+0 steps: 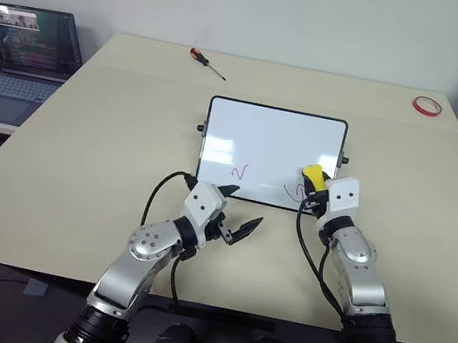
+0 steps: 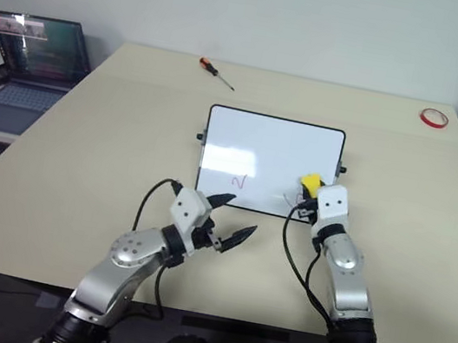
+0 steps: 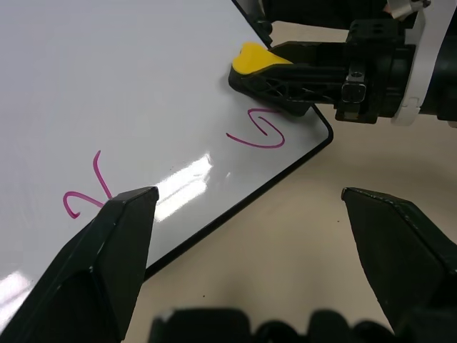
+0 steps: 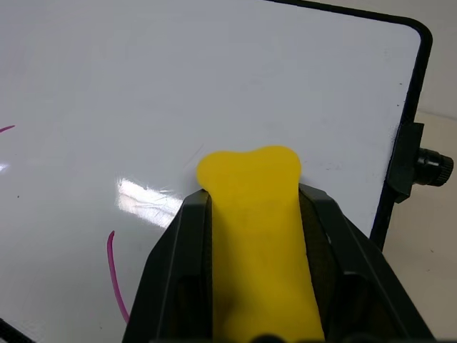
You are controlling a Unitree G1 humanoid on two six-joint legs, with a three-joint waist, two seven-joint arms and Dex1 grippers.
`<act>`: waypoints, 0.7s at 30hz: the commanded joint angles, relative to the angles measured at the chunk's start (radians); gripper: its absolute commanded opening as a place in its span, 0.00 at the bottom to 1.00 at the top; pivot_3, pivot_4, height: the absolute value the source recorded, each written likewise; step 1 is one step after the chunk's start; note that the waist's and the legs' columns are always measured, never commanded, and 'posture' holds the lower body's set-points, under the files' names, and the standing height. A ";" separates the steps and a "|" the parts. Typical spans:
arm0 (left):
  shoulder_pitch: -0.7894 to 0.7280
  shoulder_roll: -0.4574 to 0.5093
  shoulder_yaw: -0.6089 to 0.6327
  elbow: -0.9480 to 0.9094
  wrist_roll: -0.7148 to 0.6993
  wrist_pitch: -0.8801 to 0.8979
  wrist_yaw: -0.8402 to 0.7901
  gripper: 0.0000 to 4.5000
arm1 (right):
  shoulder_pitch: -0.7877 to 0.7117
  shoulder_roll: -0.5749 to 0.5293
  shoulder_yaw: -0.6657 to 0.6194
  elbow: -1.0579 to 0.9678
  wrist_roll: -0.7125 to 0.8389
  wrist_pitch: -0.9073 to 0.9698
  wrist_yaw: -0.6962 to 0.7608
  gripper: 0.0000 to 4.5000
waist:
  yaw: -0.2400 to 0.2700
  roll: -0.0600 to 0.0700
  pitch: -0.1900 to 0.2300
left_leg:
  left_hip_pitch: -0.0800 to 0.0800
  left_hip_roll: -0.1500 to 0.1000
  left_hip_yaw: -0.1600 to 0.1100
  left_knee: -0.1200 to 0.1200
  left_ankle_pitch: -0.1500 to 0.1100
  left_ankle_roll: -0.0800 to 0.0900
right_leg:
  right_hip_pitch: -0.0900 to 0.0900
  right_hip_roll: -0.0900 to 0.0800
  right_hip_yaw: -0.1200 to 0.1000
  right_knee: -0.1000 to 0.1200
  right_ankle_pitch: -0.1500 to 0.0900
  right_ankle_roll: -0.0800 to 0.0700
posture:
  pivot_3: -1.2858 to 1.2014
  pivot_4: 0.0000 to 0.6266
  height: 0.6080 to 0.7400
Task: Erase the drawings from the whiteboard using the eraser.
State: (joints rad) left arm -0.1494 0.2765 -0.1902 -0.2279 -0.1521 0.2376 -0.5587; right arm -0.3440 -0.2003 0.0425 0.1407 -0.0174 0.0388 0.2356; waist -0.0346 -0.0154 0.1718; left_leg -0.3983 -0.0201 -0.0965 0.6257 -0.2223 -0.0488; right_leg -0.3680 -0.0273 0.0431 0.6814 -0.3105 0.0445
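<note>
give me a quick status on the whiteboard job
Right gripper shut on eraser, over whiteboard near the curl drawing. Left gripper open, empty, at the board's near edge. Wavy drawing unerased. Nothing blocking.

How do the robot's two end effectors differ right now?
The left end effector is open and holds nothing, while the right end effector is shut on the eraser. The left one sits over the bare table just off the near edge of the whiteboard; the right one is over the board, beside the G-like curl. Both have two black fingers and point toward the board.
</note>
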 commanded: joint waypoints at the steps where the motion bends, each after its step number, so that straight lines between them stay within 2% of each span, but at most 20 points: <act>1: 0.004 0.001 0.003 -0.055 -0.003 -0.001 0.007 1.00 | 0.053 -0.015 0.020 -0.032 -0.002 0.077 0.030 0.28 | 0.001 0.000 0.000 | 0.000 0.000 0.000 0.000 0.000 0.000 | 0.000 0.000 0.000 0.000 0.000 0.000 | 0.52 0.24 1.00; 11: -0.014 -0.002 0.000 -0.044 -0.006 0.002 0.005 1.00 | 0.138 -0.059 0.089 -0.210 -0.010 0.232 0.124 0.28 | 0.001 0.000 0.000 | 0.000 0.000 0.000 0.000 0.000 0.000 | 0.000 0.000 0.000 0.000 0.000 0.000 | 0.52 0.24 1.00; 21: -0.017 -0.012 -0.009 -0.038 -0.003 -0.002 0.003 1.00 | 0.027 -0.050 0.035 -0.134 -0.069 0.144 -0.025 0.28 | 0.003 0.000 0.000 | 0.000 0.000 0.000 0.000 0.000 0.000 | 0.000 0.000 0.000 0.000 0.000 0.000 | 0.52 0.24 1.00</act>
State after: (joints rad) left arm -0.1521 0.2696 -0.1930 -0.2382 -0.1529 0.2522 -0.5569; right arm -0.2926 -0.2528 0.1162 -0.0091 -0.0649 0.2054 0.2577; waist -0.0318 -0.0156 0.1719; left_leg -0.3987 -0.0204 -0.0969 0.6263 -0.2222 -0.0489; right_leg -0.3681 -0.0275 0.0428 0.6812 -0.3104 0.0446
